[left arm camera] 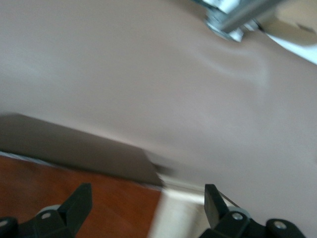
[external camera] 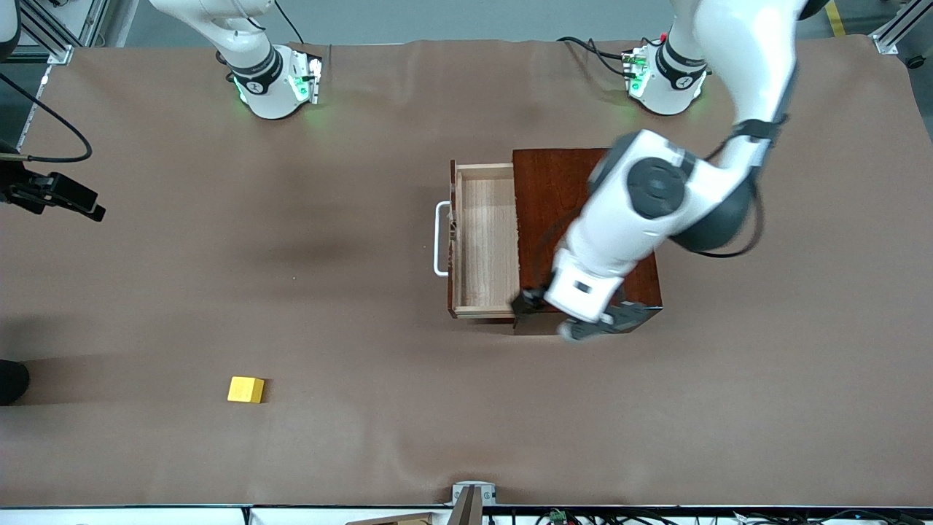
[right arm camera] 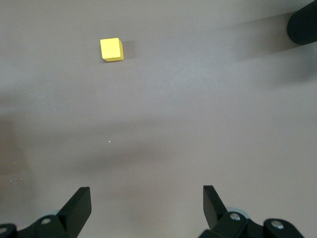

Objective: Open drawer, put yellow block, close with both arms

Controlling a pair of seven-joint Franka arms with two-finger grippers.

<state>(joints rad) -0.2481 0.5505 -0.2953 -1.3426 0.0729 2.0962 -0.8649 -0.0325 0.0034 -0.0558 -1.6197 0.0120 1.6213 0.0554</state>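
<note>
1. The right gripper [right arm camera: 147,210] shows at the left edge of the front view; the base of its arm does too, at the top. In the right wrist view its two fingers stand wide apart with nothing between them, above the bare brown table [external camera: 146,292].
2. The yellow block [external camera: 246,389] lies alone on the table, toward the right arm's end and nearer to the front camera than the wooden box [external camera: 554,189]. It is well apart from the box, and the right wrist view shows it ahead of the open fingers.
3. The drawer [external camera: 485,240] is already pulled out and its pale tray is empty. Its white handle [external camera: 440,238] points toward the right arm's end.
4. The left gripper [external camera: 528,300] hangs at the corner of the box nearest to the front camera, just beside the open drawer. Its fingers are spread wide and hold nothing.
5. My judgement: the picking of the block comes next.
6. Risks, I think:
   - The block is small, so a grasp a little off centre can push it away or tilt it.
   - The left arm leans over the box, so the right arm bringing the block may meet it.
   - A block released at the drawer's rim can fall outside.
</note>
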